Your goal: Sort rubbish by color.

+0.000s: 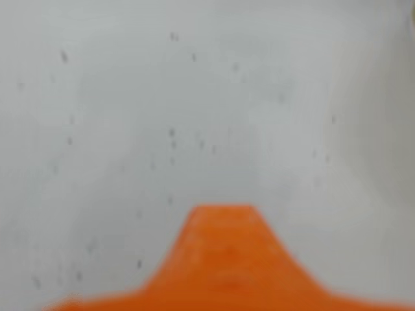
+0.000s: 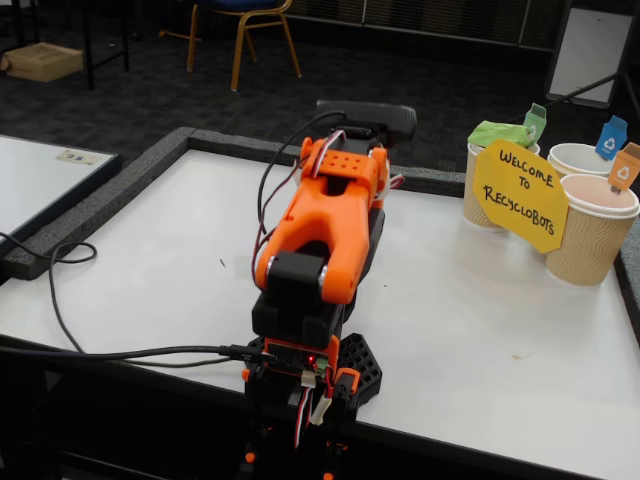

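A green crumpled lump of rubbish lies in the top of the leftmost paper cup at the back right of the table. No other rubbish shows in either view. The orange arm is reaching out over the middle of the table from its base near the front edge, far from the cups. In the wrist view only one blurred orange finger of my gripper rises from the bottom edge over bare white table. Nothing shows at the finger, and the other finger is out of sight.
A yellow "Welcome to Recyclobots" sign leans against the cups. A cup with a blue tag and one with an orange tag stand beside it. Black cables run along the front left. The white table has a raised grey border.
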### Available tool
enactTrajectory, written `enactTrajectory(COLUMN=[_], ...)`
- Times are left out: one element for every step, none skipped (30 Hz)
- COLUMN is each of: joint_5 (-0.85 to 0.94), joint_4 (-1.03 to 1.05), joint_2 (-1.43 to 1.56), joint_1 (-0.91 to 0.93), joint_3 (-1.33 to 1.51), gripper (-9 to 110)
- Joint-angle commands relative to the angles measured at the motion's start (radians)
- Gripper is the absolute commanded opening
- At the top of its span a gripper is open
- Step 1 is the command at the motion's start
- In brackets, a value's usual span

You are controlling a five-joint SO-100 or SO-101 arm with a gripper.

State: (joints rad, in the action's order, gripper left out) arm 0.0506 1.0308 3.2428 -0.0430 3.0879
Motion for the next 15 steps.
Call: enactTrajectory(joint_5=[-0.052, -0.074, -0.086, -0.104, -0.121, -0.132, -0.137, -0.141, -0.147, -0.150, -0.150, -0.150, -0.150, -0.150, -0.150], joint_4=[0.009, 0.017, 0.023, 0.031, 0.041, 0.051, 0.063, 0.078, 0.097, 0.121, 0.141, 0.155, 0.167, 0.179, 0.181], joint_2=[0.046, 0.046, 0.046, 0.046, 0.046, 0.046, 0.046, 0.046, 0.046, 0.046, 0.046, 0.046, 0.046, 0.046, 0.046], joint_1=[0.002, 0.003, 0.003, 0.003, 0.005, 0.005, 0.006, 0.008, 0.008, 0.008, 0.008, 0.008, 0.009, 0.011, 0.020], joint_3=[-0.028, -0.029, -0.031, -0.034, -0.037, -0.038, -0.041, -0.046, -0.052, -0.057, -0.061, -0.064, -0.066, -0.069, -0.069], gripper=[5, 6, 6, 6, 7, 7, 7, 7, 7, 7, 7, 6, 6, 6, 6])
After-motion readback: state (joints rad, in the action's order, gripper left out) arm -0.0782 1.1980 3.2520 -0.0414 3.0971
